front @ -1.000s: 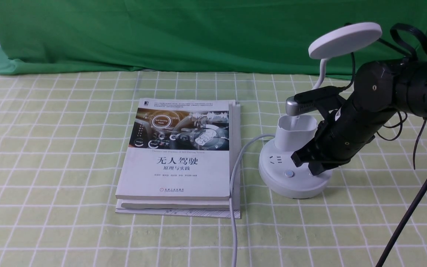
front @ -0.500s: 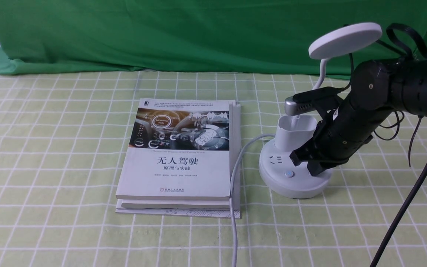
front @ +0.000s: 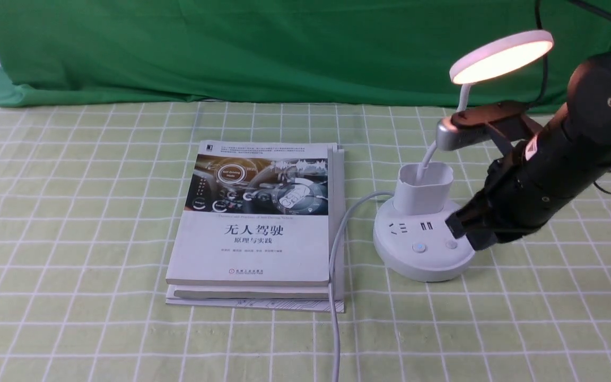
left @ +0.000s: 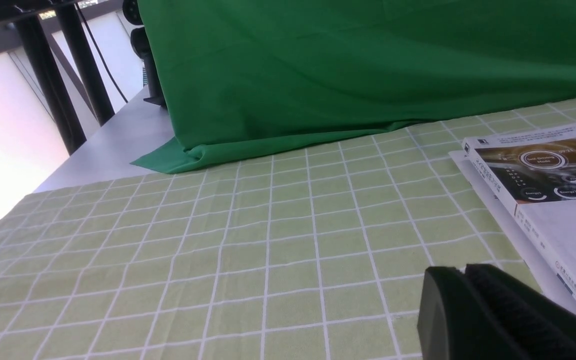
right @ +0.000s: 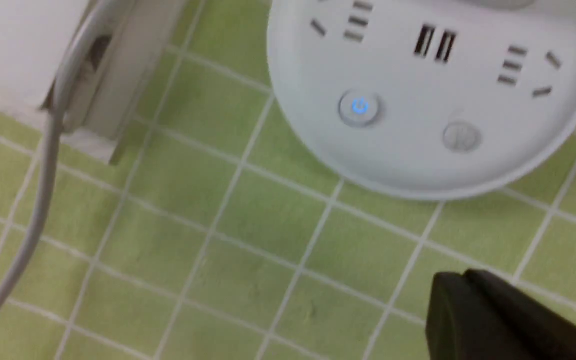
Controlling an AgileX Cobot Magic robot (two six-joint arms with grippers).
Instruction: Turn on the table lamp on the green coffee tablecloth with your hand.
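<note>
The table lamp (front: 425,249) stands on the green coffee tablecloth (front: 72,212) on the right part of the table. A stack of books (front: 258,228) lies just beside it on my left, and its grey cable (front: 337,254) runs between the two toward me. The disc head (front: 502,55) glows warm, so I judge the press has done its work and the lamp is on.

My right gripper (front: 467,233) hangs low at the right rim of the round base with its jaws pressed together and nothing between them. In the right wrist view the tip (right: 468,305) shows cloth between itself and the base, so I take it to be off the plain button (right: 461,136). The other button (right: 359,107) shows a blue light. My left gripper (left: 473,300) is held high over the cloth left of the books, also closed on nothing.

What is left is to come away cleanly. I should lift up and to my right, away from the base, so that I do not brush either button and switch the lamp off. The silver-grey bar (front: 451,135) on my wrist sits near the thin neck (front: 433,151), so any swing to the left could bend the neck or tip the lamp. I would keep the jaws closed and move slowly, watching that the head keeps glowing.
</note>
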